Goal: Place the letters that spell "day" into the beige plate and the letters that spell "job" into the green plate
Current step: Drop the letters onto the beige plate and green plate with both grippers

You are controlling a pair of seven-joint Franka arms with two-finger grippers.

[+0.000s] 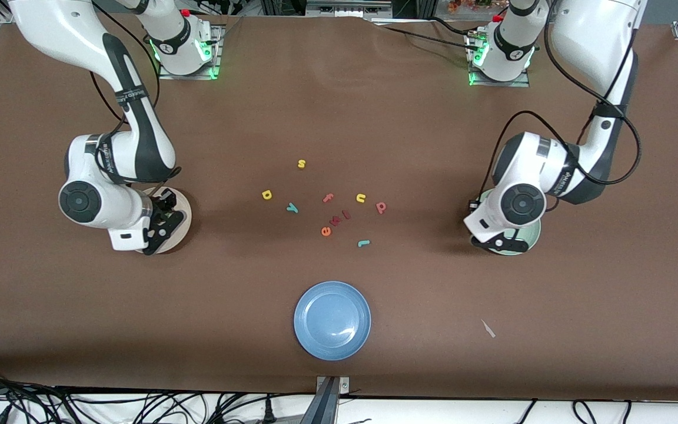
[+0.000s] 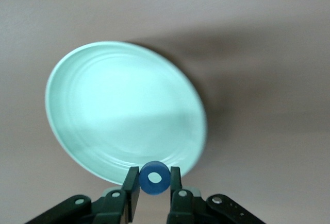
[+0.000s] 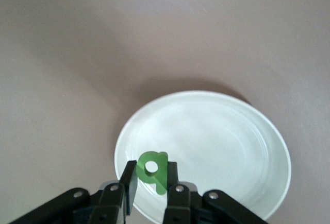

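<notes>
Spelling scattered foam letters [image 1: 339, 206]: s, f, u, e

Mostly hidden under the arms in the front view — beige plate [image 1: 181, 203] and green plate [image 1: 532, 238]. Tiny middle letters [image 1: 335, 221] — some still readable.

I worked in a robotics lab: my two arms were bolted to metal mounts [image 1: 186, 69] on a brown bench [image 1: 339, 106], with loose cables [image 1: 80, 403] along its edge.
</notes>
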